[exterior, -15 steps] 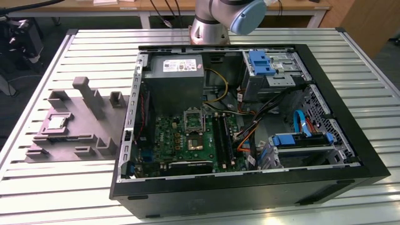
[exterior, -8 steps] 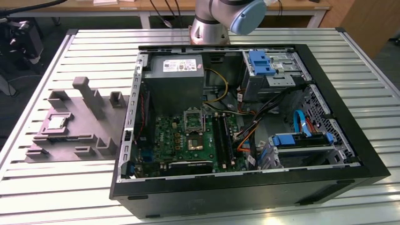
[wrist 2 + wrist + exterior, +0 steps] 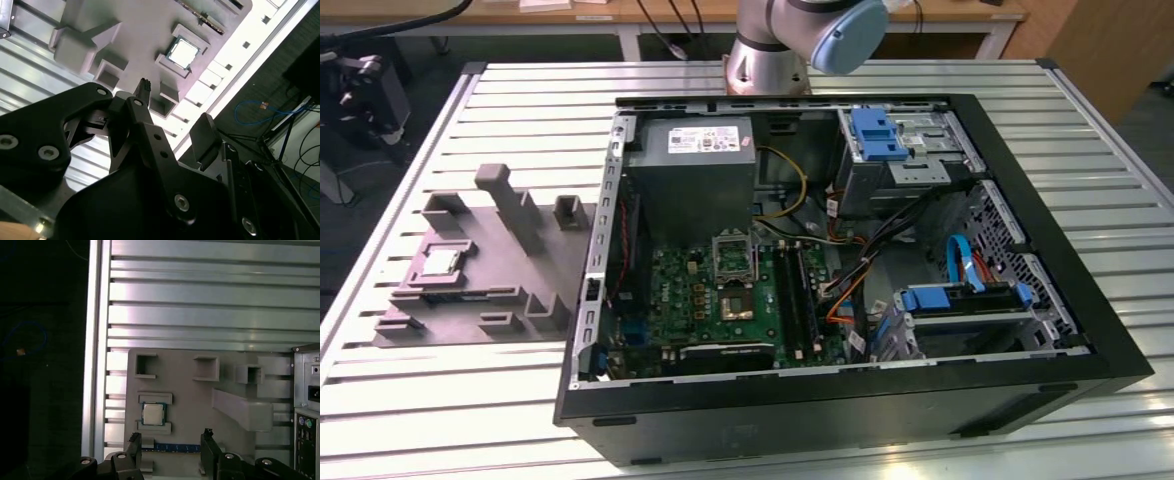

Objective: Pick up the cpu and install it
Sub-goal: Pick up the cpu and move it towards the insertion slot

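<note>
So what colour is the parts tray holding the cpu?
Grey; parts tray and cpu show best in the exterior view.

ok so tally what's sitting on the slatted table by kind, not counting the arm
cpu: 1
grey fixture tray: 1
open computer case: 1
memory stick: 1
total: 4

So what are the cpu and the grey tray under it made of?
The cpu looks metal-topped: a silvery, faintly shiny lid with a thin rim around it, maybe circuit board. The tray looks like matte grey plastic: dull, uniform, blocky shapes.
</note>
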`<state>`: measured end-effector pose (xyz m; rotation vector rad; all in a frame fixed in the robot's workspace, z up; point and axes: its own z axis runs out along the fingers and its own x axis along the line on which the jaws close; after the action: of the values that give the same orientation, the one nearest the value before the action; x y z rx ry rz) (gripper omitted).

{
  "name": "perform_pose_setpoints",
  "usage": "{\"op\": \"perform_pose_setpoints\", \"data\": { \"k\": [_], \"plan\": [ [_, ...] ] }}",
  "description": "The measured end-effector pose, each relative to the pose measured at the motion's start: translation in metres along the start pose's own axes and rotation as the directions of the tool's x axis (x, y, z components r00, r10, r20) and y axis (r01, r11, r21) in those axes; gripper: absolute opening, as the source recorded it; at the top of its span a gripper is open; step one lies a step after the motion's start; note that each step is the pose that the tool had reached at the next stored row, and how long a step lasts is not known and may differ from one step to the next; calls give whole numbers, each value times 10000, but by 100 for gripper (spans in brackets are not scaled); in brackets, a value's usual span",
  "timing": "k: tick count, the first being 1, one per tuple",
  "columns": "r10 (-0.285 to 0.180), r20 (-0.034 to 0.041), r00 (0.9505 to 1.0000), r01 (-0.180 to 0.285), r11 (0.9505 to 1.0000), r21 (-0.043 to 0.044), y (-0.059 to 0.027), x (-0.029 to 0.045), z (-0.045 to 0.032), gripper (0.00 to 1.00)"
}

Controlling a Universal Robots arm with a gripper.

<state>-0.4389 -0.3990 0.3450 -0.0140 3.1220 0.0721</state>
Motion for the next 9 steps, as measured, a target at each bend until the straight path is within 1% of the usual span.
{"op": "perform_pose_setpoints", "data": {
  "k": [9],
  "plan": [
    [111,6,9999,-111,9999,2,-7,45,162,59]
  ]
}}
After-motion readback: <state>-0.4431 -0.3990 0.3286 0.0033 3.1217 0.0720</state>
